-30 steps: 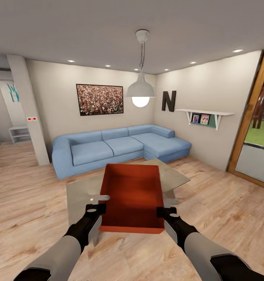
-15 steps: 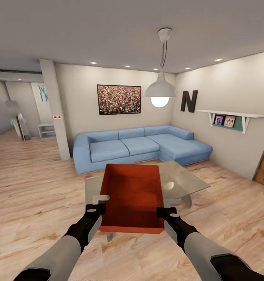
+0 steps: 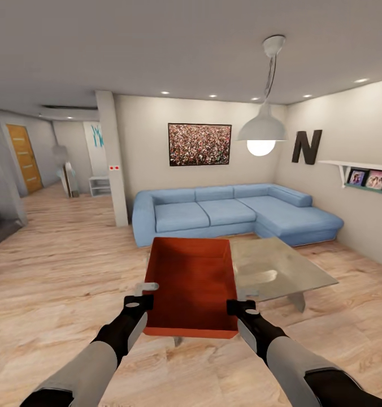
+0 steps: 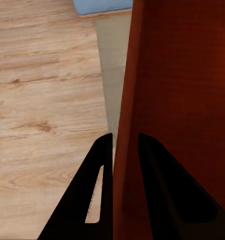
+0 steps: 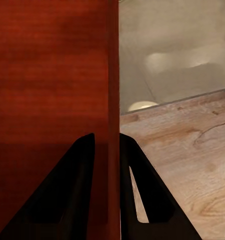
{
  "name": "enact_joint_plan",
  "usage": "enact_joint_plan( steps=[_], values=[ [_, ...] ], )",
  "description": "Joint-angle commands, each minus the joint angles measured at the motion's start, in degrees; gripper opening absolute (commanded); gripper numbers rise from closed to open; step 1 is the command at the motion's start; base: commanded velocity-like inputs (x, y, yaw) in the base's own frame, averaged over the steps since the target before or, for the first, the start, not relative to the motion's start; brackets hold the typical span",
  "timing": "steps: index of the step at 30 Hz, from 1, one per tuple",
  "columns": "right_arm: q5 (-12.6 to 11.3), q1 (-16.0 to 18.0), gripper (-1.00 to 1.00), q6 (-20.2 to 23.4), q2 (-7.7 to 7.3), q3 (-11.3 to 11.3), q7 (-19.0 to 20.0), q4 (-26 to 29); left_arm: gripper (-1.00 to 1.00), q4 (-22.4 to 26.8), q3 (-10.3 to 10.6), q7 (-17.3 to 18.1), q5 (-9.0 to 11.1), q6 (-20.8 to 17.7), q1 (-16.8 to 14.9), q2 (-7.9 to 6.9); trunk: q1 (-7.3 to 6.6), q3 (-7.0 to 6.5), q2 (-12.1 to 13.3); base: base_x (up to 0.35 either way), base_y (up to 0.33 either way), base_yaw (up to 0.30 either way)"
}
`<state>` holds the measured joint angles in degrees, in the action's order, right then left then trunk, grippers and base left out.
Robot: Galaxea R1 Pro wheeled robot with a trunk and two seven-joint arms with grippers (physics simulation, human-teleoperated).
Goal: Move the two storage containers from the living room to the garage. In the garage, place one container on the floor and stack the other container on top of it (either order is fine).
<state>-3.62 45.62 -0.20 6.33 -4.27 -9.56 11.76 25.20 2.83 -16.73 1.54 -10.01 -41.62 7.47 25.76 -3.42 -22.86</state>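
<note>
I carry one orange-red storage container (image 3: 192,282), an open rectangular box, level in front of me above the light wood plank floor (image 3: 55,282). My left gripper (image 3: 144,301) is shut on its left wall, and my right gripper (image 3: 234,306) is shut on its right wall. In the left wrist view the dark fingers (image 4: 100,185) pinch the thin red wall (image 4: 123,150). Likewise, the right wrist view shows the fingers (image 5: 137,190) clamped on the box wall (image 5: 112,100). The second container is out of view.
A glass coffee table (image 3: 276,268) stands just beyond the box to the right. Behind it is a blue corner sofa (image 3: 230,212). A white pillar (image 3: 114,158) stands at the left of the sofa. A hallway with an orange door (image 3: 24,158) opens at far left.
The whole view has swung to the left: sofa, table and lamp slid right in the picture, and the hallway with the orange door came into sight. Box and grippers kept their hold.
</note>
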Motion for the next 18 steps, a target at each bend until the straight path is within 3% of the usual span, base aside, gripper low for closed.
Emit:
enact_joint_plan(
  steps=[1, 18],
  values=[
    [-0.4, 0.0, -1.0, -0.1, -1.23, -0.2, -0.4, -0.2, -1.0, 0.3, -0.2, -0.8, -1.6, -0.5, 0.0, -0.08, 0.02, 0.02, -0.1, 0.0, 0.0, 0.3],
    [-0.4, 0.0, -1.0, -0.1, -1.18, -0.2, -0.4, -0.2, -1.0, 0.4, -0.2, -0.9, -1.6, -0.5, 0.0, -0.08, 0.02, 0.02, -0.1, 0.0, 0.0, 0.3]
  ],
)
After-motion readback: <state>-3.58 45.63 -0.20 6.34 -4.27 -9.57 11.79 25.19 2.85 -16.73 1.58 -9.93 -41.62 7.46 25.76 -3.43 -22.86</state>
